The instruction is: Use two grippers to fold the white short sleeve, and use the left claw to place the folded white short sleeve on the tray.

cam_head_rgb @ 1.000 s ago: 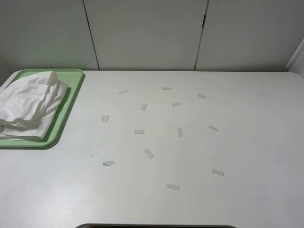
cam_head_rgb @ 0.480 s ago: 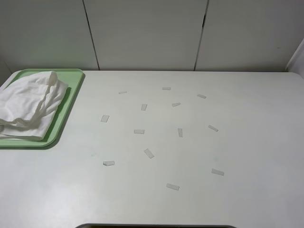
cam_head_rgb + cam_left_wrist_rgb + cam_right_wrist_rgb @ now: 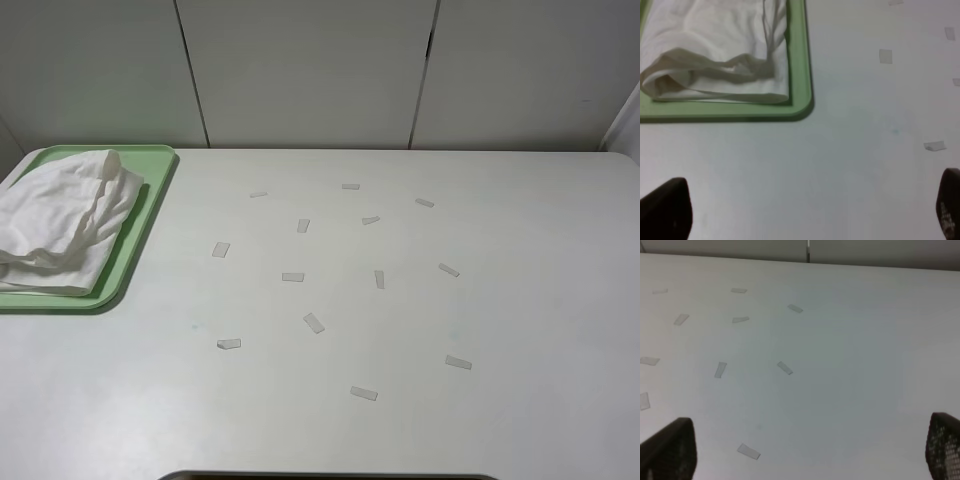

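1. The white short sleeve [image 3: 62,220] lies folded in a loose bundle on the tray [image 3: 150,210], at the far left of the table [image 3: 520,300]. We judge the task to be almost finished.
2. Our left gripper [image 3: 805,212] has its two fingers spread wide with nothing between them. It hangs over bare table, apart from the tray.
3. Our right gripper [image 3: 810,447] is also spread wide and empty, over the side of the table with the tape strips [image 3: 314,322].
4. Risk: the bundle is not flat. One hem bulges up along the near edge in the left wrist view, so the fold may slowly open by itself.
5. Risk: the cloth comes near the tray rim on the inner side, with a strip of bare tray between. If an arm passes low there, it could catch the fabric and pull it off.
6. Risk: a strip could stick to a finger if a gripper goes down to the table.
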Robot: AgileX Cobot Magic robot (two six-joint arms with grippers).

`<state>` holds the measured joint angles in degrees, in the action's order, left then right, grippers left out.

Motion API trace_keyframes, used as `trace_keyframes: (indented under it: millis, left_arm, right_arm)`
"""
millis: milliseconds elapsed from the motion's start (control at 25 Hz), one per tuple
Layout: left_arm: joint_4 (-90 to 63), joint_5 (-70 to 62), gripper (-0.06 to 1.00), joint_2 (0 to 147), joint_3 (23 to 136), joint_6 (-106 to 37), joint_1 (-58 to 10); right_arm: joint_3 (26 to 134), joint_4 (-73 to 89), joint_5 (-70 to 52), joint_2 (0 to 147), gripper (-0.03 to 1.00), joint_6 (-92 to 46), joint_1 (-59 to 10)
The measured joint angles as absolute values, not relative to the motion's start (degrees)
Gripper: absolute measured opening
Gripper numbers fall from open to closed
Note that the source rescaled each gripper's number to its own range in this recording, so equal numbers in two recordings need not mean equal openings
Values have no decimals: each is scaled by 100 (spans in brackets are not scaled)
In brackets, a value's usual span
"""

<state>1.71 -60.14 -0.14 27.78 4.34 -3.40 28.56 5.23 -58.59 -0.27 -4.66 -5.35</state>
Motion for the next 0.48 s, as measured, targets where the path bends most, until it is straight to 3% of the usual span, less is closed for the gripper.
trace_keyframes:
  millis: [480]
  left_arm:
    - [184, -6014, 98, -14, 2778, 448, 23]
  right_arm:
    - [2856, 523, -5859, -27, 100, -466, -535]
